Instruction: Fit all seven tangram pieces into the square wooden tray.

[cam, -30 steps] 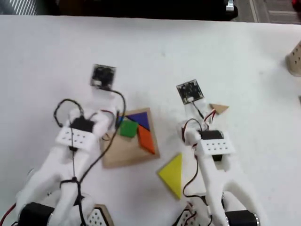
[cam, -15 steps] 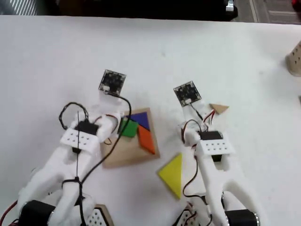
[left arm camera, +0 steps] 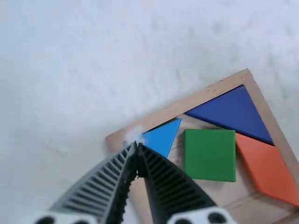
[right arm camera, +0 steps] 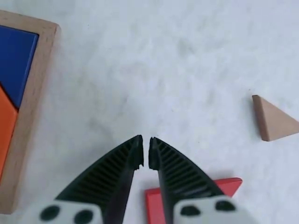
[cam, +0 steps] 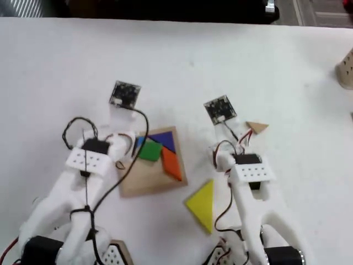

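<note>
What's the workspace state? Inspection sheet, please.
Surface: white table.
Job's things: tray holds dark blue triangle, light blue triangle, green square, orange piece; yellow triangle, tan triangle, red piece lie outside.
Clutter: tan holed object at table's edge.
Grippers: left gripper shut at tray's corner; right gripper shut over red piece.
Cables: black cable loops over left arm; red wires by right arm.
Surroundings: dark area beyond table.

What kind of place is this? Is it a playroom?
More likely a robot lab or workshop: two white robot arms at a white table, a wooden puzzle tray between them.
</note>
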`<state>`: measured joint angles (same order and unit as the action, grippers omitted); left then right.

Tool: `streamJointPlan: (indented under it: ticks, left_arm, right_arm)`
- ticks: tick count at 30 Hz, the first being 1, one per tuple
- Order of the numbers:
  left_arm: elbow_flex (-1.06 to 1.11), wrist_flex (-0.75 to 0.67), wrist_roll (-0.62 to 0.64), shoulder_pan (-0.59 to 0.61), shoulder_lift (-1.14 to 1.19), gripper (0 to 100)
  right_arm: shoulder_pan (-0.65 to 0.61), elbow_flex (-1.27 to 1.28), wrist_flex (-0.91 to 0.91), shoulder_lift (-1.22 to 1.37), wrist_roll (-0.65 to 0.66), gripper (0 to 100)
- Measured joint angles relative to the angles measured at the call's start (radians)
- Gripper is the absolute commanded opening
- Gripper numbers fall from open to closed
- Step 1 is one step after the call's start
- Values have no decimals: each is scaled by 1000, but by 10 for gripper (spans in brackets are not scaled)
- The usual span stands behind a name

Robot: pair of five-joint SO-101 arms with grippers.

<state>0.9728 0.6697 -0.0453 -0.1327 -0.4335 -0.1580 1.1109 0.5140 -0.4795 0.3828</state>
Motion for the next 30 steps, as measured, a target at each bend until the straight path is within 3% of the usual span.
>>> streamJointPlan:
  ticks: [20, 25, 30]
  left_arm:
    - [-40, 17, -15, 68, 3, 24]
    - [-15, 9, -178, 114, 3, 24]
    - [87, -114, -431, 112, 3, 24]
  right_arm:
    - [3, -51, 2, 129, 0, 21]
    - [0, -51, 40, 129, 2, 21]
    - [2, -51, 46, 129, 2, 21]
